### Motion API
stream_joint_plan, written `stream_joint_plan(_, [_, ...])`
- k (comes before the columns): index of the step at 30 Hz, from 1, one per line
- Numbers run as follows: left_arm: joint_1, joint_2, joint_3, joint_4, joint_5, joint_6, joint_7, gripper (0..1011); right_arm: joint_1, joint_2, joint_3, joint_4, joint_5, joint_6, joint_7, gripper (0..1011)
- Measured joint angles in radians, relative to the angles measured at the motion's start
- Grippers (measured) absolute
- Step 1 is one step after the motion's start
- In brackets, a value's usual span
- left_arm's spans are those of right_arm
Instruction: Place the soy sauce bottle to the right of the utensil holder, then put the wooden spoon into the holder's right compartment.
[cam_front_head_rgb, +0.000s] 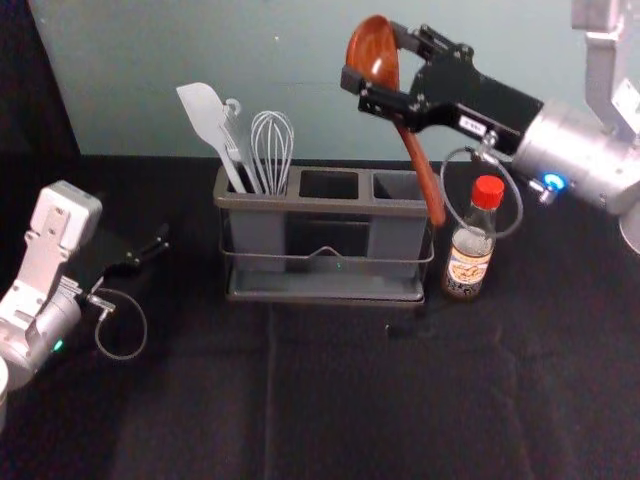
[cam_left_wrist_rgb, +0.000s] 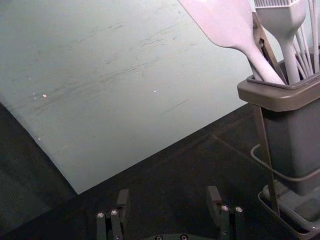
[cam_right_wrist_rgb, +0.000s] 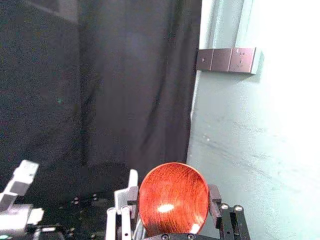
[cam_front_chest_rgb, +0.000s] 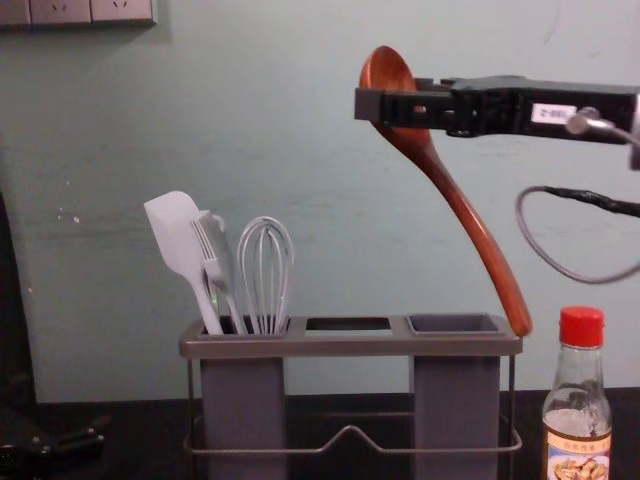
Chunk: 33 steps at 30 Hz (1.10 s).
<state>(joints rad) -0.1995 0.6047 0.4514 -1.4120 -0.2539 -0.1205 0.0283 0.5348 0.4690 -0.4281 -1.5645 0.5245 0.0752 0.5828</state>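
By the pale grey wire balloon whisk (cam_front_chest_rgb: 266, 275) there's a light grey, flat-bladed spatula (cam_front_chest_rgb: 177, 232) to its left, a grey bristled brush (cam_front_chest_rgb: 213, 250) between them. Behind the whisk, a pale grey-green wall (cam_front_chest_rgb: 330, 200); up to its left, a brownish rectangular socket panel (cam_front_chest_rgb: 75, 10). Further left hangs black curtain fabric (cam_right_wrist_rgb: 130, 75). Below it spreads black tablecloth (cam_front_head_rgb: 300, 400).

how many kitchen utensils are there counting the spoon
5: the wooden spoon, held up by the right pincer near the holder's right end; the spatula, brush and whisk, standing in the holder's left compartment. Another is partly hidden behind those.
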Motion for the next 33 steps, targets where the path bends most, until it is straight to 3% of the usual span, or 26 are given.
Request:
stream_joint_plan(8, [0.0, 0.0, 0.0, 0.0, 0.0, 0.0, 0.0, 1005, 0.087, -0.039, -0.038, 0.091, -0.023, -0.006, -0.019, 837])
stream_joint_plan(20, [0.0, 0.0, 0.0, 0.0, 0.0, 0.0, 0.0, 1005, 0.211, -0.123, -0.088, 0.283, -0.063, -0.038, -0.009, 838])
stream_joint_plan(33, [0.0, 0.0, 0.0, 0.0, 0.0, 0.0, 0.0, 1005, 0.231, -0.155, -0.108, 0.371, -0.082, -0.075, 0.026, 838])
